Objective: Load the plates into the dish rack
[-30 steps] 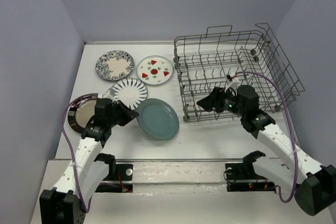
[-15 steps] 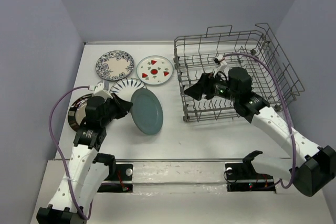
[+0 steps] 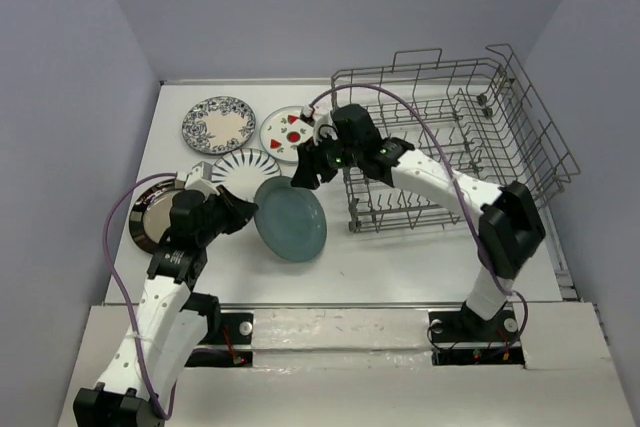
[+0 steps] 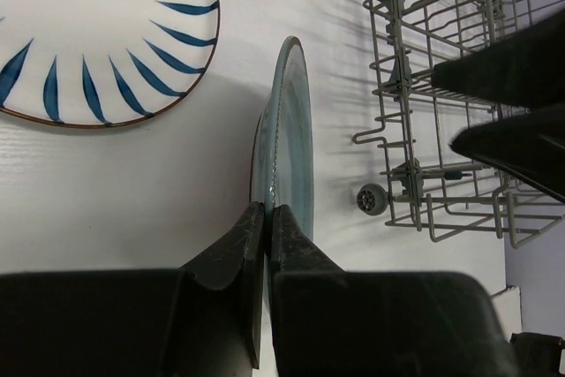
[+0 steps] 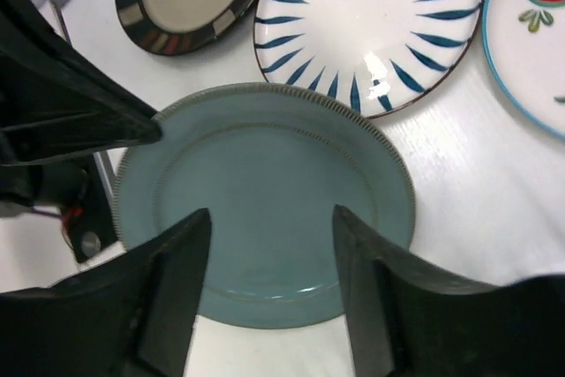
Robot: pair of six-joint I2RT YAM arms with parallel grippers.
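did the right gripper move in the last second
Yes. The right gripper swung left, from the dish rack front edge across to the teal plate.

Left arm angles up from base; left gripper 2 fingers pinched on teal plate rim. Right arm stretches far left, elbow bent; right gripper fingers spread wide, pointing down.

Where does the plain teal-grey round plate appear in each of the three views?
Top external: teal-grey plate left of centre, tilted.
Left wrist: plate central, edge-on, pinched by the left gripper.
Right wrist: plate face-on, filling the middle.
Shared landmark: white plate with dark radial stripes, beside it in every view.
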